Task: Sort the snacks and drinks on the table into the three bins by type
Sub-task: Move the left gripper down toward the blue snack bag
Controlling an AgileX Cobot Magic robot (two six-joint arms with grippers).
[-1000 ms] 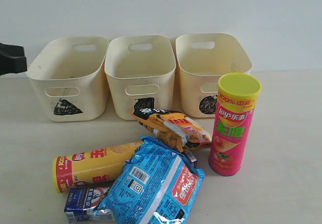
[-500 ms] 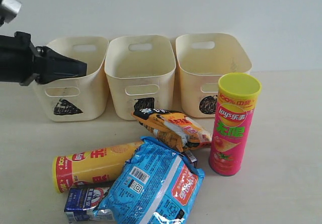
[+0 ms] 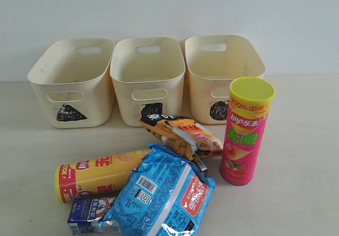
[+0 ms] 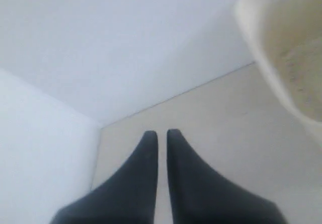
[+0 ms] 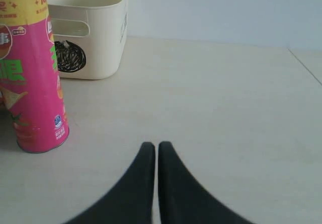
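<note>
A smooth, pale beige table point(image 3: 296, 156) carries three rounded cream plastic tubs in a back row: the triangle bin point(image 3: 42, 82), square bin point(image 3: 124, 95) and circle bin point(image 3: 201, 95). In front, a crinkly blue bag point(image 3: 161, 193) lies flat. A glossy pink-red chip tube point(image 3: 244, 135) stands upright before the circle bin. A yellow-red chip tube point(image 3: 98, 173) lies on its side, partly under the blue bag. A crumpled orange bag point(image 3: 183, 134) sits between the tubes, and a small dark-blue carton point(image 3: 87, 212) pokes out at the front. The left gripper point(image 4: 161, 133) and right gripper point(image 5: 156, 146) have tapered black fingers pressed nearly together, gripping nothing.
</note>
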